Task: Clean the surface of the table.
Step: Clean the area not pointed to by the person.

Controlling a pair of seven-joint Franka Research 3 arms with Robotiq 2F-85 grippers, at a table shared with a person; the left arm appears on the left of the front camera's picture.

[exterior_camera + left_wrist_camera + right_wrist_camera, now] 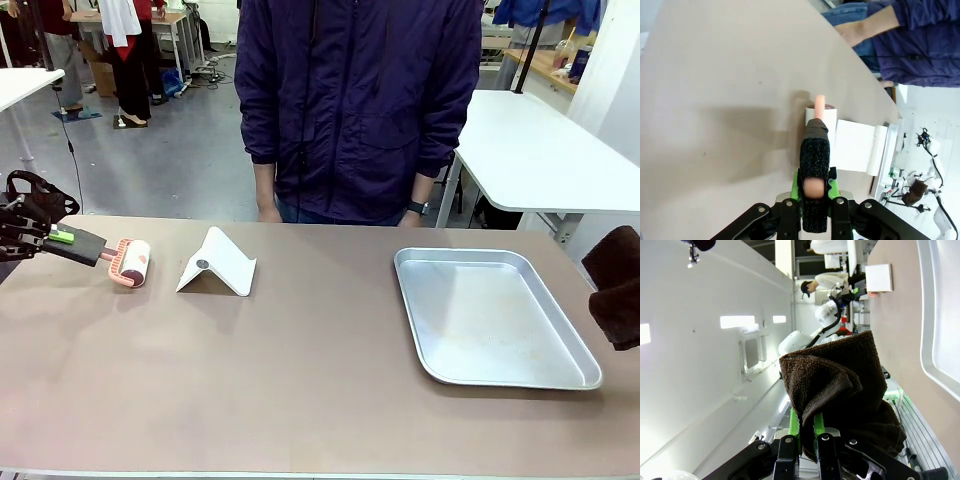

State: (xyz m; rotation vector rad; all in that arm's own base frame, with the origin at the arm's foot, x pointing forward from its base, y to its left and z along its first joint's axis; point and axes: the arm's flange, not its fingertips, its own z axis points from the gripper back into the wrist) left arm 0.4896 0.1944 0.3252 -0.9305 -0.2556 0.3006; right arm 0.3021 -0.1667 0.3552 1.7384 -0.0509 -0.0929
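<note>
The table [300, 420], whose near edge lies closest to the camera, is spread under everything in view, and a metal tray [495, 318] is set on its right part. The top is seen to be smooth, matte and brownish-taupe with a thin pale edge; no crumbs, spills or streaks can be made out on it.

Well to the left of the tray, a lint roller [130, 263] is held by its dark handle in the left gripper [815, 189], whose jaws are clamped tight on it. The roller's head is placed at or just above the top; contact cannot be told. Between the roller and the tray, a white folded stand [217, 265] is set.

Just past the tray's right rim, a brown cloth [840, 385] is pinched in the nearly closed right gripper [807, 432] and held clear of the top.

The cleaning is judged to be barely begun: both tools are gripped, but nearly the whole surface is left to be rolled and wiped.
</note>
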